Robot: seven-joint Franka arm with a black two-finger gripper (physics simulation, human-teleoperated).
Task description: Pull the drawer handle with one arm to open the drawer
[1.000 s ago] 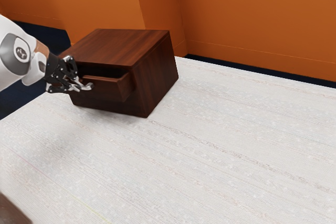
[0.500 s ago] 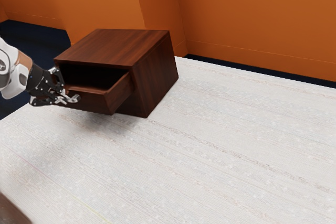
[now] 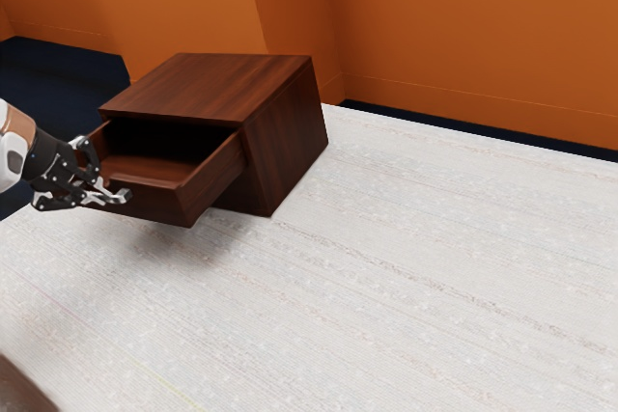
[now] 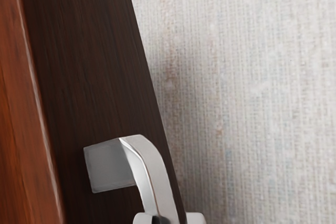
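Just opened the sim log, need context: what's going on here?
The arm has its gripper at the handle on the front of the drawer. The drawer stands partly out of the cabinet, its inside showing, so the pull looks well under way. The cabinet sits on the white table, near the orange wall.

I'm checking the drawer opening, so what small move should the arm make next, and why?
Probably pull the drawer handle a little way straight out from the cabinet: the gripper is shut on it, and the drawer is only partly out, its rear inside the cabinet.
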